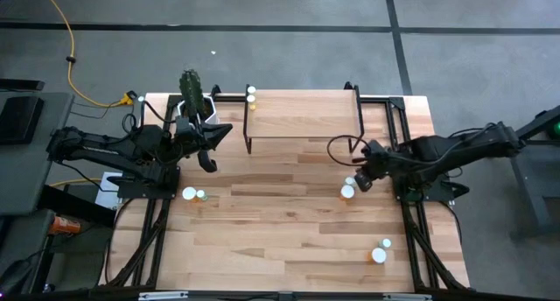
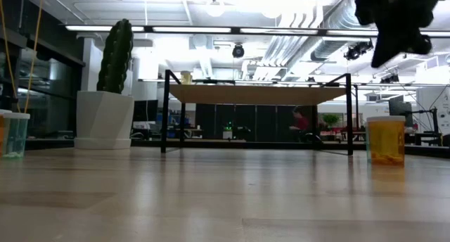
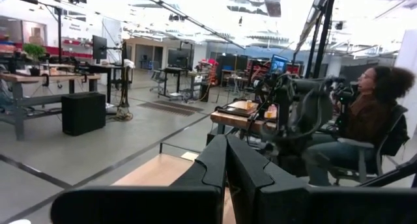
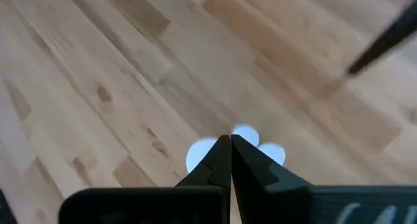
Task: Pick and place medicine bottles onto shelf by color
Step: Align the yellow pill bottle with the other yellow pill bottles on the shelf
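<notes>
A: Entry. The left gripper (image 1: 208, 164) was recorded near the left edge of the light wooden table (image 1: 289, 240), in front of the tall green cactus in its white faceted pot (image 1: 192, 95). Its fingers were seen pressed together in the left wrist view, with nothing between them.

B: And the right gripper (image 1: 362, 180)?

A: It was held above a cluster of small white-capped medicine bottles (image 1: 348, 189) toward the right edge. Its fingers were likewise closed on each other, empty; three white caps (image 4: 242, 134) were visible just beyond the tips in the right wrist view.

B: Where were the remaining bottles noted?

A: Two white-capped bottles (image 1: 193, 194) near the left edge, two more (image 1: 381, 251) near the front right corner. Two bottles (image 1: 251, 95) were already found at the left end of the small raised light-wood shelf on black metal legs (image 1: 302, 115), which stood at the back edge.

B: Risks?

A: Judged as follows. The cluster under the right gripper is tightly packed, so if the fingers were lowered without being opened wide, a cap could be struck and a neighbour toppled or rolled away. Two bottles might also be caught at once. Body colours are hard to tell from above, so a wrong shelf position could be chosen.
</notes>
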You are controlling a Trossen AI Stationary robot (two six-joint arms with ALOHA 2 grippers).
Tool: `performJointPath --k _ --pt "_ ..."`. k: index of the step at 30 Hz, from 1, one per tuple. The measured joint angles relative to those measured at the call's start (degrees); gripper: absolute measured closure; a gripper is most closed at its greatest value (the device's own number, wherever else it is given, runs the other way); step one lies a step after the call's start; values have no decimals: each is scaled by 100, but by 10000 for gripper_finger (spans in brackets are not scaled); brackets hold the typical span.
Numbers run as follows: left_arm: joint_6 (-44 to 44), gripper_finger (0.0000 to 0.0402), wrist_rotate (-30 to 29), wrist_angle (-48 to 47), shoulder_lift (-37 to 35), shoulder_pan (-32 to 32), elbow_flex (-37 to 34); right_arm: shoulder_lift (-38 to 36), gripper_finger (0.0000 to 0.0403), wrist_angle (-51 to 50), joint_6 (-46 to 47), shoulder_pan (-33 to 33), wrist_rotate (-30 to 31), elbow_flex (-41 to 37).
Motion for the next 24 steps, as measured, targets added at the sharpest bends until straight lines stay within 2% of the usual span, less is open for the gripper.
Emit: performJointPath --k 3,7,10,16,20,24 --pt "-3 402 1 1 0 1 0 9 402 2 -320 -96 20 110" --pt "-85 402 1 0 0 1 0 13 401 -16 -403 -272 -421 124" --pt "-52 402 1 0 -1 1 0 13 382 -60 -719 -334 -596 70" --pt "-58 402 1 0 1 1 0 13 287 -93 -1302 -491 -782 19" --pt "-99 402 3 0 1 1 0 13 214 -206 -1754 -796 -1093 19" --pt "-101 402 3 0 -1 0 0 83 160 -375 -2271 -1095 -1285 17"
